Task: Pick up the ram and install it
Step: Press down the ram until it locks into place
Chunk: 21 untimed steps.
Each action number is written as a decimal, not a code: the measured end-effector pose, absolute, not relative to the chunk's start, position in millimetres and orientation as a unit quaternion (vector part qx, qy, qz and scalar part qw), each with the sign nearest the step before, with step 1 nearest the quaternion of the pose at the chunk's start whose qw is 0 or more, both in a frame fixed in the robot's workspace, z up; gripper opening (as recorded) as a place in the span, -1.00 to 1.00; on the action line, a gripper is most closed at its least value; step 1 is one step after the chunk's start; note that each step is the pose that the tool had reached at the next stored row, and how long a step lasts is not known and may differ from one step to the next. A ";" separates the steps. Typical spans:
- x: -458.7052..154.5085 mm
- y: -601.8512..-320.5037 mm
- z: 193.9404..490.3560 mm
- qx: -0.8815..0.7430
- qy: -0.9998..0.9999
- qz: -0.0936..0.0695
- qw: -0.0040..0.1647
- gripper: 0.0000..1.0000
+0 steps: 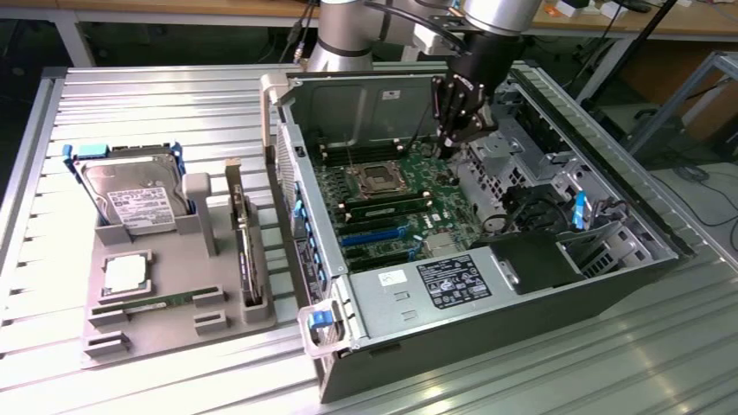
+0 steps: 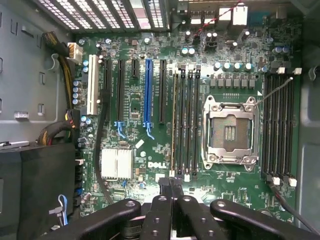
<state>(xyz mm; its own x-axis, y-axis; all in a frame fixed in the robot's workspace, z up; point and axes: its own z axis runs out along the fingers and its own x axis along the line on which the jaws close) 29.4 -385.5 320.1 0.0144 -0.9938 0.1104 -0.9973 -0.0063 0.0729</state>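
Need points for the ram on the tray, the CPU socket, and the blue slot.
ram (image 1: 150, 302): exterior view, middle of the green stick on the grey tray.
CPU socket (image 2: 230, 131): wrist view, centre of the open socket.
blue slot (image 2: 147, 92): wrist view, mid-length of the blue slot.

Counts, this moment:
- PC case (image 1: 485, 285), open: 1.
- Motherboard (image 2: 150, 100): 1, with 1 empty CPU socket (image 2: 230, 132).
- Blue expansion slot (image 2: 147, 90): 1; black long slots beside it: 3; white slot (image 2: 92, 85): 1.
- Grey tray (image 1: 173, 285) on table (image 1: 600, 363): 1.
- On tray: hard drive (image 1: 133, 194) 1; processor (image 1: 124, 272) 1; ram (image 1: 155, 303) 1; expansion card (image 1: 244, 246) 1.
- Ram seated by socket (image 2: 174, 125): 1.
- Arm: 1; end effector (image 1: 452, 130): 1.
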 end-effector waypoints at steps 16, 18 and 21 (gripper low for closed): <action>29.5 -385.5 319.9 0.593 -0.803 0.004 0.066 -0.80; 29.4 -385.5 319.9 0.582 -0.810 0.003 0.067 -0.80; 29.5 -385.4 319.9 0.568 -0.820 0.002 0.067 -0.80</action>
<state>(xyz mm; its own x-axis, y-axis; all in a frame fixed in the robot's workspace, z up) 29.5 -385.4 319.9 -0.3452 -0.9317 0.1129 -0.9323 0.3542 0.0725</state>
